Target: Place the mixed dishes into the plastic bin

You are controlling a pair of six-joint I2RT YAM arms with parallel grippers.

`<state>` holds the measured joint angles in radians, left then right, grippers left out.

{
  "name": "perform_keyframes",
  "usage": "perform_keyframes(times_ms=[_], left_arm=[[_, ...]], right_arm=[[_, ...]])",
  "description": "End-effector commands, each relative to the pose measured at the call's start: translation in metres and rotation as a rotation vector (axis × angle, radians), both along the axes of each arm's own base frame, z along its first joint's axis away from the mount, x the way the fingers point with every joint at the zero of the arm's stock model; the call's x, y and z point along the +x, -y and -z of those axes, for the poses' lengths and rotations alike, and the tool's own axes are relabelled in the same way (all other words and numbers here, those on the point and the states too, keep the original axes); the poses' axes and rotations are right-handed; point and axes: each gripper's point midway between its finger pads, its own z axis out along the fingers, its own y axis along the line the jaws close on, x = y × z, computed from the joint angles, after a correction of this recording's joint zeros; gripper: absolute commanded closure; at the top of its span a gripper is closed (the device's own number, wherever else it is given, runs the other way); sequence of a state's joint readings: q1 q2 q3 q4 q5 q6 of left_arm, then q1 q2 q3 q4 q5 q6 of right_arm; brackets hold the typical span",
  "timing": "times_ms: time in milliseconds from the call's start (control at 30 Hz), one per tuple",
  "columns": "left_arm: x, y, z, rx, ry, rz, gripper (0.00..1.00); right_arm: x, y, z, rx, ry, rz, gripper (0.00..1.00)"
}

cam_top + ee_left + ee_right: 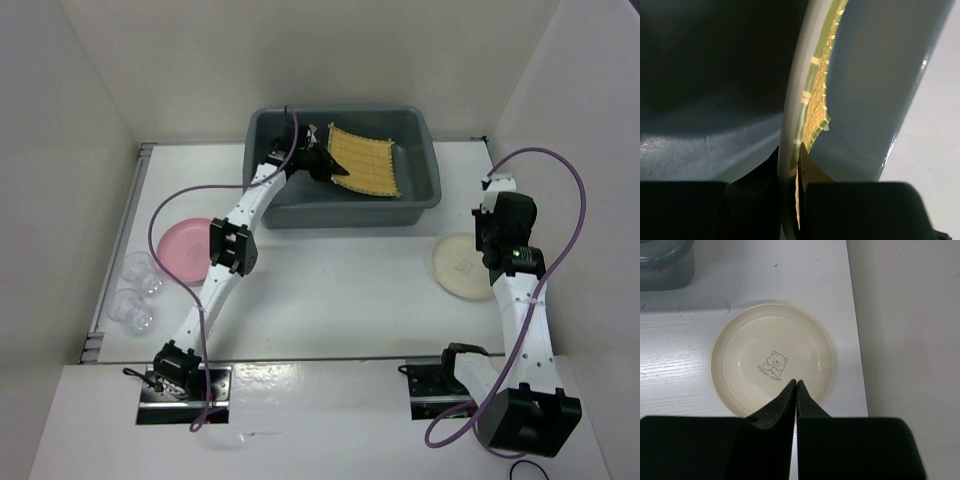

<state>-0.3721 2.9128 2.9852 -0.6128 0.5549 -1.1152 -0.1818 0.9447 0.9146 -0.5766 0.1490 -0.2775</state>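
The grey plastic bin (350, 213) stands at the back centre. My left gripper (325, 163) reaches into it, shut on the left edge of the yellow woven mat (368, 162), which hangs tilted inside the bin. In the left wrist view the mat (818, 100) is edge-on between the shut fingers of that gripper (799, 161). The cream plate (460, 266) lies on the table at the right; my right gripper (490, 238) is shut and empty above it, as the right wrist view (797, 383) shows over the plate (745, 340). The pink bowl (185, 245) and two clear cups (141, 271) (131, 309) sit at the left.
White walls enclose the table on the left, back and right. The right wall stands close beside the cream plate. A corner of the bin (665, 260) shows at the top left of the right wrist view. The left arm's purple cable loops over the pink bowl.
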Motion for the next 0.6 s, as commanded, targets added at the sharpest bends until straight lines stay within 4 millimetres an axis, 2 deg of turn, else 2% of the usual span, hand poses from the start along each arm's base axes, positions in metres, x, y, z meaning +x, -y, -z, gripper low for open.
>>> perform_keyframes(times_ms=[0, 33, 133, 200, 233, 300, 367, 400, 433, 500, 533, 567], left_arm=[[-0.009, 0.021, -0.062, -0.143, 0.069, 0.044, 0.95], [-0.012, 0.027, -0.066, -0.156, 0.078, 0.049, 0.95], [-0.020, 0.042, -0.046, -0.161, 0.033, 0.073, 0.93], [-0.021, 0.048, -0.041, -0.158, 0.038, 0.073, 0.89], [-0.020, 0.048, -0.043, -0.162, 0.048, 0.074, 0.70], [-0.017, 0.049, -0.041, -0.168, 0.062, 0.075, 0.57], [-0.019, 0.050, -0.041, -0.172, 0.060, 0.083, 0.32], [-0.020, 0.049, -0.046, -0.165, 0.072, 0.089, 0.01], [-0.017, 0.041, -0.051, -0.156, 0.085, 0.084, 0.00], [-0.022, 0.039, -0.063, -0.148, 0.110, 0.106, 0.00], [-0.022, 0.028, -0.067, -0.113, 0.136, 0.114, 0.00], [-0.025, 0.022, -0.102, -0.091, 0.208, 0.104, 0.00]], right_arm=[[0.005, 0.002, -0.012, -0.001, 0.044, 0.010, 0.96], [0.005, 0.002, -0.012, -0.001, 0.044, 0.010, 0.96], [0.005, 0.004, -0.012, -0.006, 0.043, 0.017, 0.96], [0.005, 0.004, -0.012, -0.006, 0.043, 0.017, 0.96], [0.005, 0.004, -0.012, -0.006, 0.043, 0.017, 0.96], [0.005, 0.004, -0.012, -0.006, 0.043, 0.017, 0.96], [0.005, 0.002, -0.012, 0.000, 0.044, 0.008, 0.96], [0.005, 0.002, -0.012, 0.000, 0.044, 0.008, 0.96], [0.005, 0.002, -0.012, 0.000, 0.044, 0.008, 0.94], [0.006, 0.001, -0.012, -0.002, 0.042, -0.004, 0.94], [0.006, 0.001, -0.012, -0.002, 0.042, -0.004, 0.94], [0.006, 0.001, -0.012, -0.002, 0.042, -0.004, 0.94]])
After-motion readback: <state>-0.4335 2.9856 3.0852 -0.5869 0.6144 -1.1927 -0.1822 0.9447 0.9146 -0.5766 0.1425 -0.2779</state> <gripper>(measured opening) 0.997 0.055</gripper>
